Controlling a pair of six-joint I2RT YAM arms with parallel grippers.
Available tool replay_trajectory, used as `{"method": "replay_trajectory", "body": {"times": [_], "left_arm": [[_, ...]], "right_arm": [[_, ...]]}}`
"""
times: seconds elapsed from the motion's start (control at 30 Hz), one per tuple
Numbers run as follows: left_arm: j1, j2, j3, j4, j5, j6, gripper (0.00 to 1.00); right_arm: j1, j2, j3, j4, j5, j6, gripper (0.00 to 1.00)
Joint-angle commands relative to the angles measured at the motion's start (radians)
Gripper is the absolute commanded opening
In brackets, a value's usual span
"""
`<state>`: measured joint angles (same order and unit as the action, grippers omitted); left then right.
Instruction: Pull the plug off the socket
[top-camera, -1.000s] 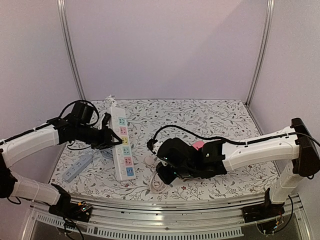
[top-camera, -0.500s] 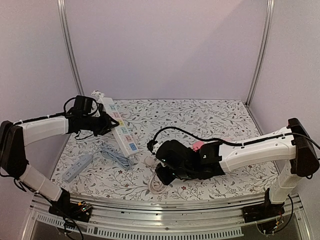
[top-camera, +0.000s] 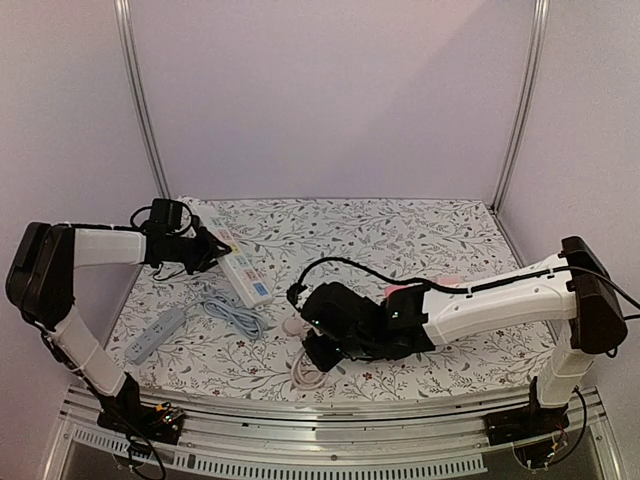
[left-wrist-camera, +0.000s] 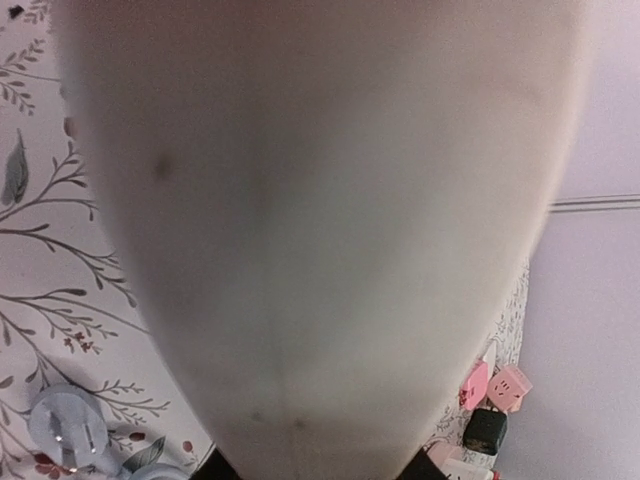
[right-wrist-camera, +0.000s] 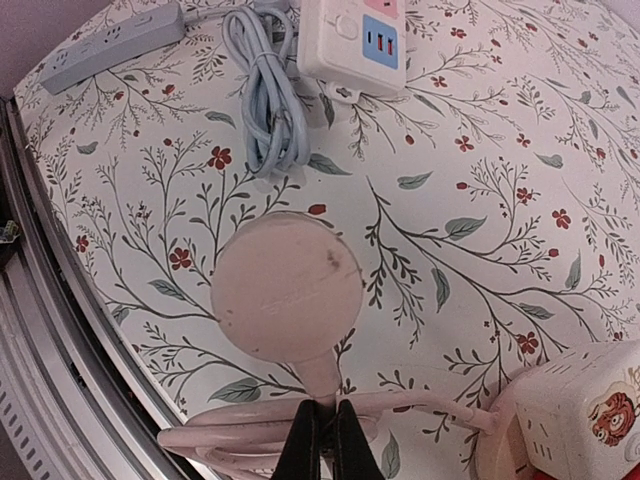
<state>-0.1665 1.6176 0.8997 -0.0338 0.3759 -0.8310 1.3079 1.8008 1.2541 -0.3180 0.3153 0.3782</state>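
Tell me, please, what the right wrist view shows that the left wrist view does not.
Right wrist only: the right gripper shut on the stem of the pink plug, which is free of any socket, with a coiled blue cable and a grey strip beyond it.
Left wrist only: a blue plug lying prongs up, and a black block at lower right.
Both: the floral cloth. The white strip shows its end sharply in the right wrist view and is probably the pale blur filling the left.
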Motion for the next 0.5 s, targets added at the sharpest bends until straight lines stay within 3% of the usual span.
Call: {"method": "replay_trajectory", "body": {"times": [0.0,0.13,0.47], "left_arm": [[0.013,0.048,0.043,0.076,0.005,0.058,0.10],[0.018,0.092,0.056,0.060,0.000,0.078,0.21],[0.025,0.178,0.088,0.048,0.034,0.088,0.35]], "right_arm": [[-0.004,0.018,0.046,0.029,-0.003,0.001,0.00],[-0.004,0.031,0.059,0.029,-0.010,0.001,0.00],[-0.004,0.039,0.070,0.028,-0.007,0.001,0.00]]}}
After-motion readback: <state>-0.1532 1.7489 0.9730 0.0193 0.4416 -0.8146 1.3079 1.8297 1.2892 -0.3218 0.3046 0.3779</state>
